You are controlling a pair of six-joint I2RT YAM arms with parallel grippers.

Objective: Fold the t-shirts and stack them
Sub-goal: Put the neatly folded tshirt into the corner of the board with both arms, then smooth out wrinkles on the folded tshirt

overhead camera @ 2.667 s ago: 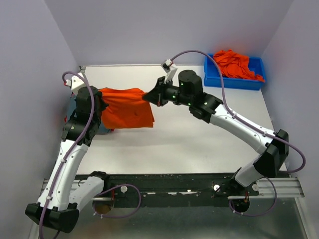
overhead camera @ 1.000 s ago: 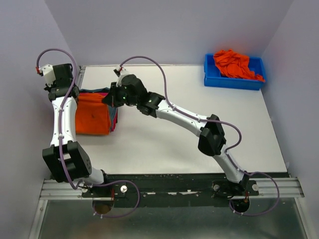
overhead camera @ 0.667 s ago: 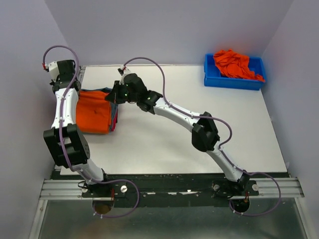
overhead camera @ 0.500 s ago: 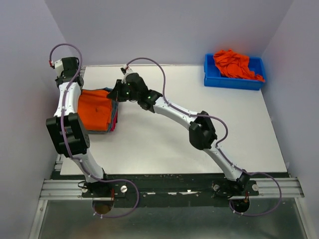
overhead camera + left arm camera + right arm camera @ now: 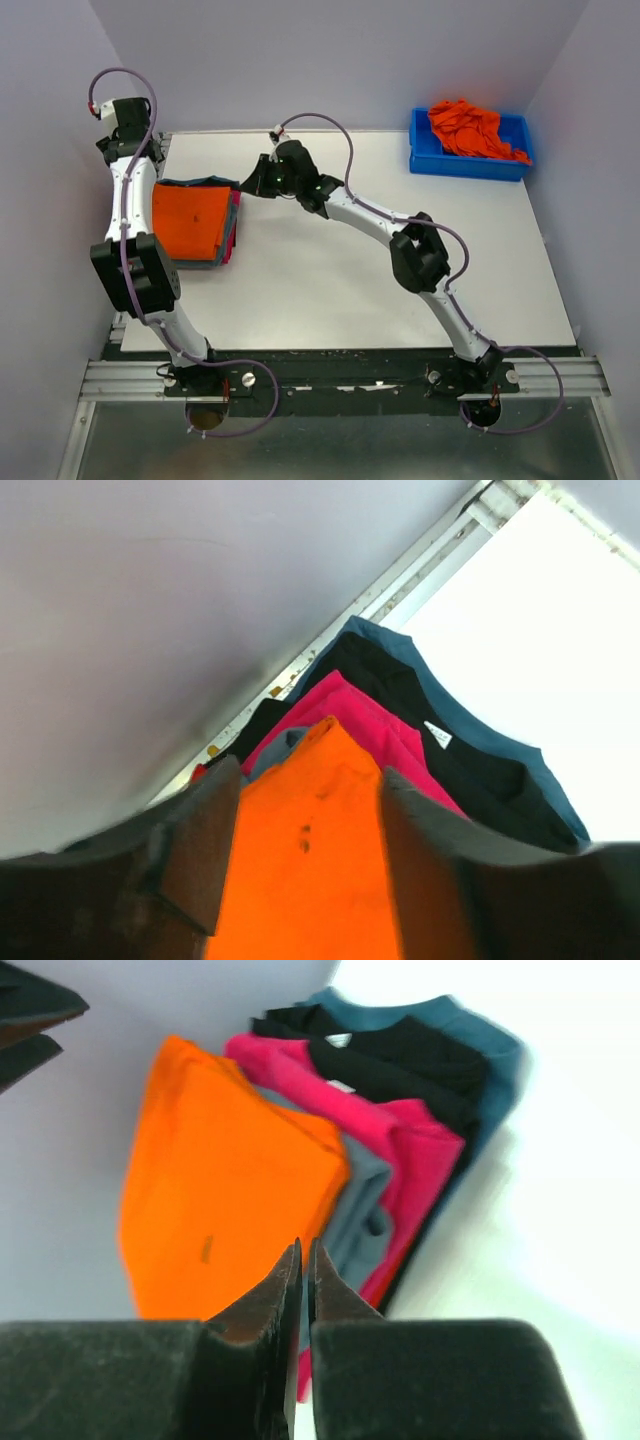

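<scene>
A stack of folded t-shirts [image 5: 190,220] lies at the table's left edge with a plain orange one on top. In the right wrist view the orange shirt [image 5: 220,1190] covers a grey-blue one [image 5: 365,1200], a red-pink one [image 5: 410,1150], a black one and a teal one. My left gripper [image 5: 140,158] hangs over the stack's far left corner. It is open, its fingers standing either side of the orange cloth [image 5: 310,880] without closing on it [image 5: 305,780]. My right gripper [image 5: 252,184] is just off the stack's far right corner, its jaws closed and empty [image 5: 305,1245].
A blue bin [image 5: 470,166] at the far right corner holds a heap of crumpled orange shirts [image 5: 465,128]. The left wall runs close along the stack. My right arm stretches diagonally across the table from its base to the stack.
Both grippers have let go of the orange shirt, which now lies flat on the stack. The left jaws opened wide; the right gripper drew back to the right.
</scene>
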